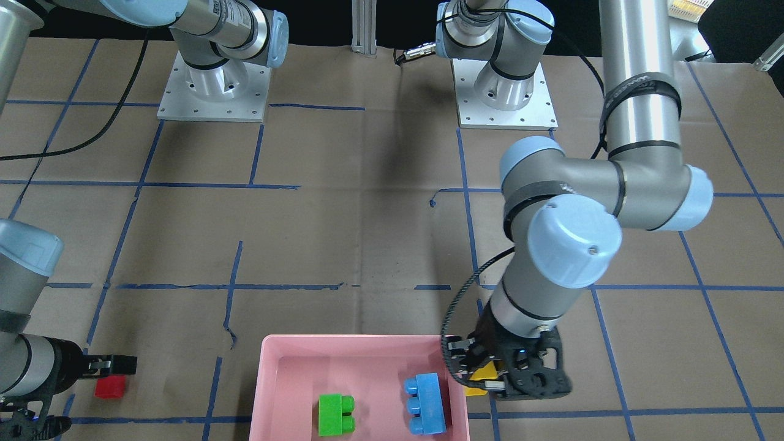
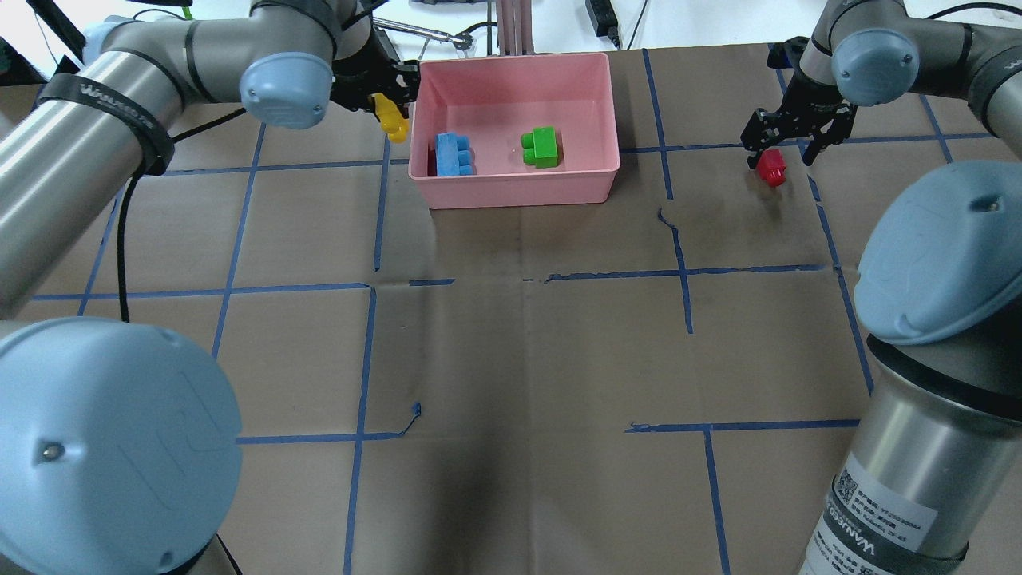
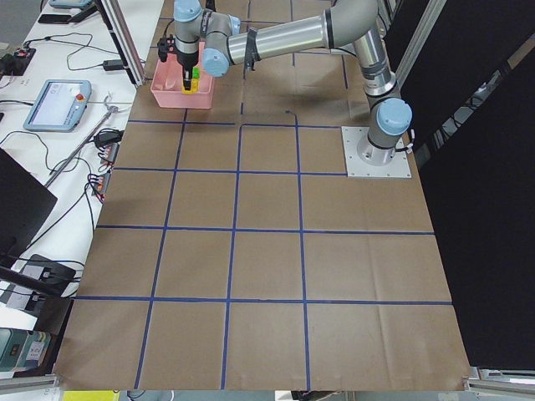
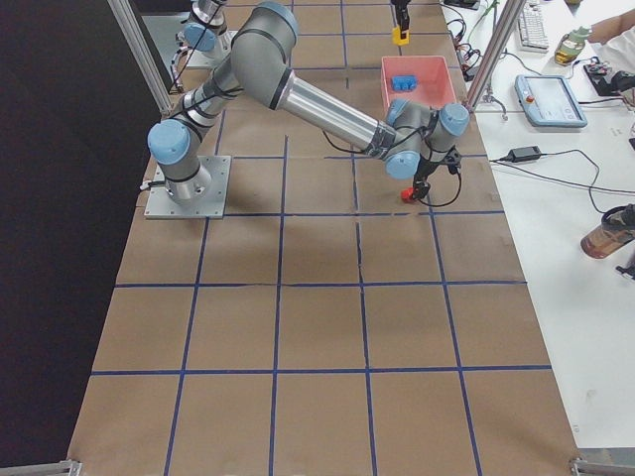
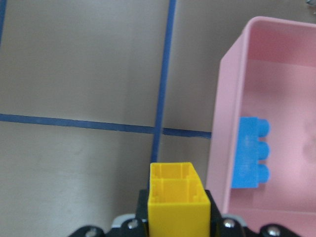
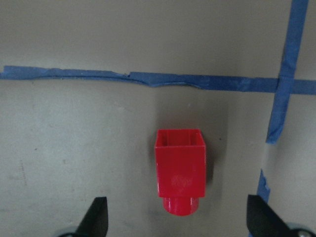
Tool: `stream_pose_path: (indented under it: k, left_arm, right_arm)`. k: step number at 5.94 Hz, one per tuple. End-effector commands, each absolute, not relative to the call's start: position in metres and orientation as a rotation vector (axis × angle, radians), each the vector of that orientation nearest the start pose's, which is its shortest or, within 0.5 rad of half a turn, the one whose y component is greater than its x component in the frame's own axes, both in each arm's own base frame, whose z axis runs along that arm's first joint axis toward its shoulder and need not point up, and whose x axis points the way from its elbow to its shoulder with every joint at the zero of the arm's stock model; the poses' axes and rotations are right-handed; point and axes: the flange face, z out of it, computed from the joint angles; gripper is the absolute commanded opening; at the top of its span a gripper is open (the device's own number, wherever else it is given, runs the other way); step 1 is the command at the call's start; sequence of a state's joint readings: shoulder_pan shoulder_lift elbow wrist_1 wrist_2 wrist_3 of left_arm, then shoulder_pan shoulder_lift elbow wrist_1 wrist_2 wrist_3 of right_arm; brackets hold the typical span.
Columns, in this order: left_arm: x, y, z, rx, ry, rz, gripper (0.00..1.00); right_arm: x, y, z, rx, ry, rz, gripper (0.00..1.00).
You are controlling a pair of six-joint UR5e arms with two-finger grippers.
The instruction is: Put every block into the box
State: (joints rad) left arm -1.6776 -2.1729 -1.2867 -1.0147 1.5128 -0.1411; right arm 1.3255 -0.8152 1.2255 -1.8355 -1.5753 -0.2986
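— Blocks [image 1: 424,404] first: where do they sit against the box [image 2: 515,188]?

— Two are home. The blue block [image 2: 453,154] and the green block [image 2: 541,148] lie inside the box, apart from each other. The yellow block [image 5: 177,205] is just outside the box's wall on the robot's left side, pinched in the left jaws. The red block [image 6: 180,177] seems to lie on its side on the worktop [image 2: 519,359], well apart from the box on the right side. The right jaws are spread wide either side of it and do not touch it.

— What could spoil it?

— If you let go of the yellow now, I judge it lands outside the box. If you carry it across too low, it may strike the wall, shoving the box or twisting the block out of the grip. I cannot tell how high it hangs above the rim. With the red, you're closing on the smallest piece. If the jaws meet it off-centre, it could skid or roll on its stud instead of being caught.
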Motion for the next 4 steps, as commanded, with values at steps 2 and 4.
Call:
stream_pose_path:
  k: [2,4]
  left_arm:
    - [-0.266,-0.721,0.303,0.048,3.209,-0.407,0.98]
    - [-0.254,-0.704,0.329,0.040,3.166,-0.257,0.99]
  right_arm:
    - [-0.054,-0.745,0.188,-0.094,3.124,0.265,0.67]
    - [-0.054,-0.748,0.193,-0.086,3.126,0.245,0.33]
